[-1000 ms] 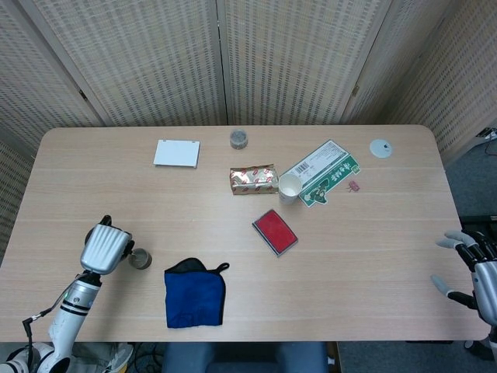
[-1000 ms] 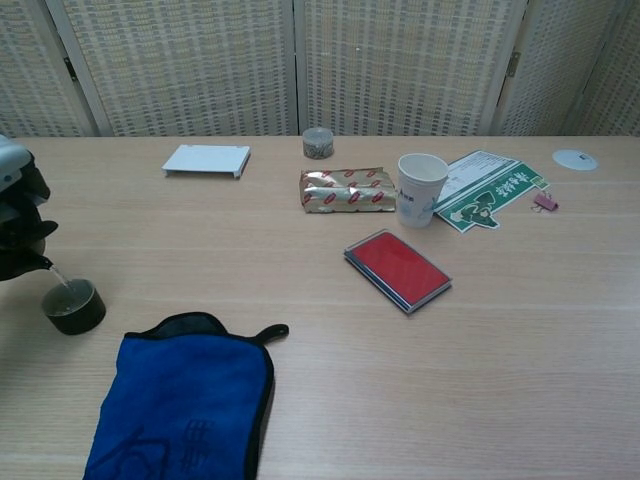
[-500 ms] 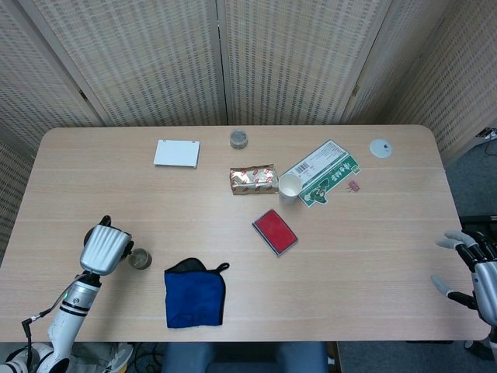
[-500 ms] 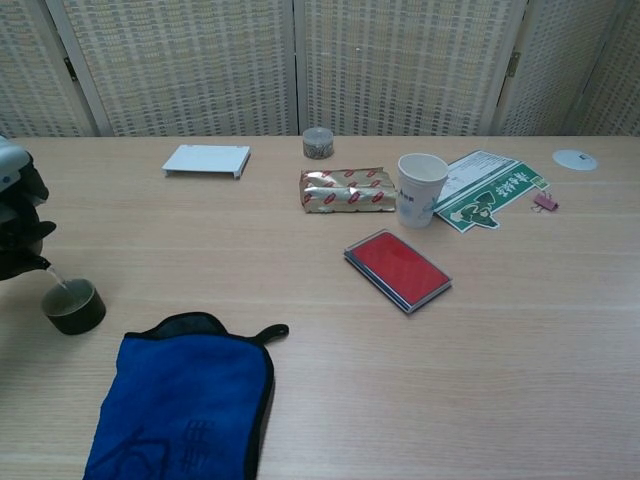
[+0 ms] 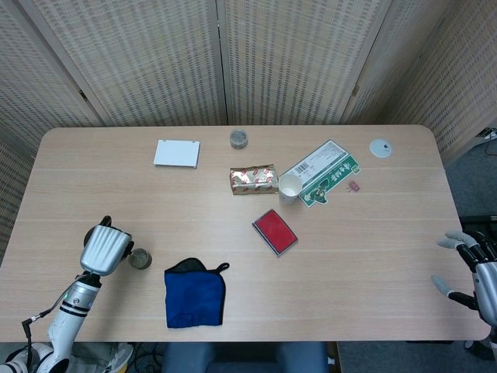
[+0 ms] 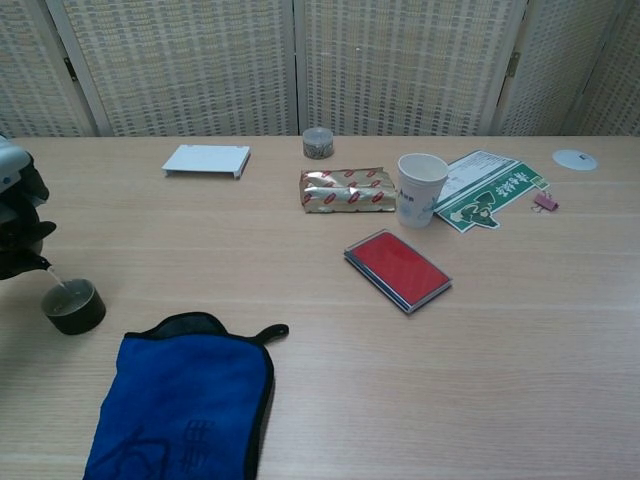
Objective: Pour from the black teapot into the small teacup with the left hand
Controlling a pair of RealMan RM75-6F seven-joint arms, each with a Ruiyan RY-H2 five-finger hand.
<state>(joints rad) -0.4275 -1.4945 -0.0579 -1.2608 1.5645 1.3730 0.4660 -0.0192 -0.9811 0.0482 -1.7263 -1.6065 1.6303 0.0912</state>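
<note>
The small dark teacup [image 5: 140, 259] [image 6: 73, 306] stands near the table's front left edge. My left hand [image 5: 104, 248] [image 6: 8, 185] holds the black teapot [image 6: 22, 245] tilted just left of the cup, and a thin stream runs from its spout into the cup. From the head view the hand hides most of the teapot. My right hand [image 5: 475, 272] hovers off the table's right front edge with its fingers spread and nothing in it.
A blue cloth [image 5: 194, 294] [image 6: 180, 405] lies right of the cup. Farther back are a red case [image 5: 275, 231], a paper cup [image 5: 289, 187], a foil packet [image 5: 254, 179], a green-white leaflet [image 5: 322, 174], a white box [image 5: 177, 152] and a small tin [image 5: 238, 139].
</note>
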